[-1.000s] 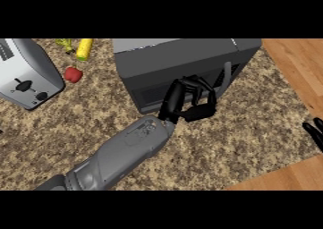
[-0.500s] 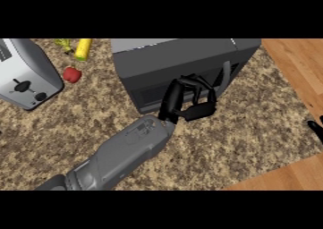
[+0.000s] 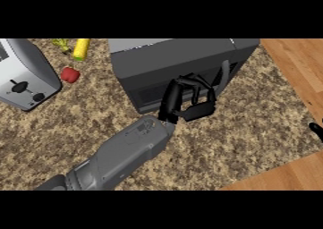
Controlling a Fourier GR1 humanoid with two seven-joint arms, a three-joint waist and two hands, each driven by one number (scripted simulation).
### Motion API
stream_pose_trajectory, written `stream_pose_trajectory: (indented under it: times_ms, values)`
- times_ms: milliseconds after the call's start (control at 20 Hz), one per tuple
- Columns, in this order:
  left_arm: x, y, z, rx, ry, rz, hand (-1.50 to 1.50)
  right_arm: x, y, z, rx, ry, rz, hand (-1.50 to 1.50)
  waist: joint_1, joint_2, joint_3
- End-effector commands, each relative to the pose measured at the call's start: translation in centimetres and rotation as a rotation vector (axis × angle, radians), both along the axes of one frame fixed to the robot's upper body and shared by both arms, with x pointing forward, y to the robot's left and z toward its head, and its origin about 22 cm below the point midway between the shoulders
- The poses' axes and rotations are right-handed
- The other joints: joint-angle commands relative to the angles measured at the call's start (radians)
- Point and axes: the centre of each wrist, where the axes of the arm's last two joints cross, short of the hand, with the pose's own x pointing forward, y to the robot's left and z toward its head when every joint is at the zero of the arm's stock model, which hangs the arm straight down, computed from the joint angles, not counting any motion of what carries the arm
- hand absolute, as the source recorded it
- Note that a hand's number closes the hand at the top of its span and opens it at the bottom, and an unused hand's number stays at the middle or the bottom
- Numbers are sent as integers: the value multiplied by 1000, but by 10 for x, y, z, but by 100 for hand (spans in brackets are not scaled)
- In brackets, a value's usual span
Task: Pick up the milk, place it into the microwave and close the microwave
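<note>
Up at the frame's centre the left hand (image 3: 188,99), fingers curled with nothing visibly held, presses the microwave (image 3: 180,67) door, milk unseen and presumably inside, so push squarely until it latches.

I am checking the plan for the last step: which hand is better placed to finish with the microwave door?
Left. The left hand is already at the microwave front, while the right hand shows only at the right edge, far away.
</note>
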Motion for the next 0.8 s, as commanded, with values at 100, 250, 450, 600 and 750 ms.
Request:
stream_pose_trajectory:
  times_ms: [100, 250, 450, 600, 750]
  values:
    - [26, 11, 8, 7, 1, 127, 150, -1, 2, 5, -11, -1, 47, -150, -7, 14, 0]
    - [24, 13, 1, 0, 6, 130, 150, -2, 5, 7, -17, 2, 62, -150, -8, 16, -2]
    - [26, 11, 6, -12, -6, 131, 150, -1, 3, 11, -25, 0, 73, -150, -13, 21, -1]
    - [25, 12, 3, -14, -8, 137, 150, -2, 5, 9, -8, 4, 73, -150, -19, 22, 0]
    - [24, 12, 1, -17, -13, 147, 150, -2, 5, 13, -7, -1, 78, -150, -20, 21, -1]
